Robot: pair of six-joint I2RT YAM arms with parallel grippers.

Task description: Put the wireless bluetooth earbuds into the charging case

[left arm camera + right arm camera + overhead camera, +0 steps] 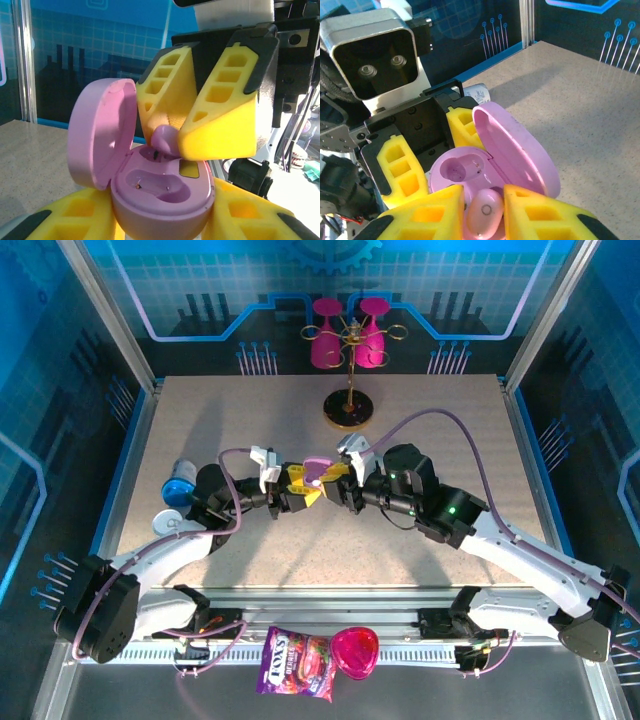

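Reading "FOX'S" on candy bag (295, 662) | left gripper (305, 487) clamps charging case (165, 200)

The left gripper (297, 487) and right gripper (343, 483) have yellow fingers (432, 215) moulded with ladder-like hollow cells and edged in black at the outer corners. Behind the fingers sits a black housing (420, 122), and above it a white camera block (372, 50) with a dark face and two lenses (366, 70). White arm links (520, 550) trail lilac cables (440, 412); green lights (407, 477) glow on the black right wrist.
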